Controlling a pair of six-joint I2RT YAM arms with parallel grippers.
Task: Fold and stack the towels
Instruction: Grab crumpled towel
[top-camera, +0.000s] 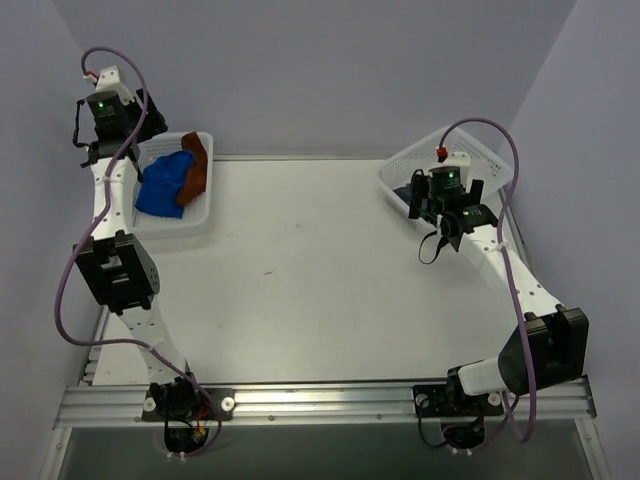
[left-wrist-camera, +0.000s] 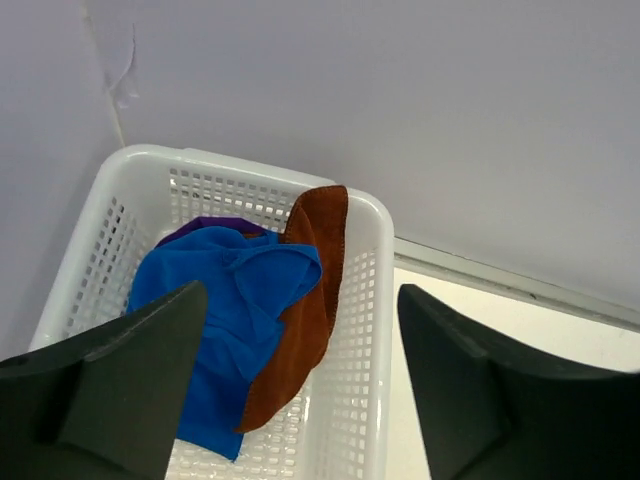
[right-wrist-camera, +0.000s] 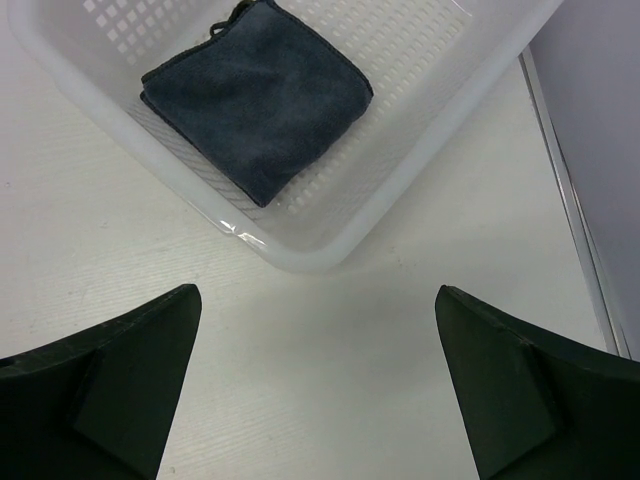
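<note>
Your left gripper hangs above the left basket at the far left corner of the table. Its fingers are spread apart with nothing between them. In that basket you have three loose, unfolded towels. The blue towel is bunched in the middle. The brown towel is draped just beside it, with one end reaching the far rim. A sliver of the purple towel shows behind the blue one. Your right gripper hovers over bare table just in front of the right basket, with its fingers wide and empty. The grey towel lies folded flat inside that basket.
</note>
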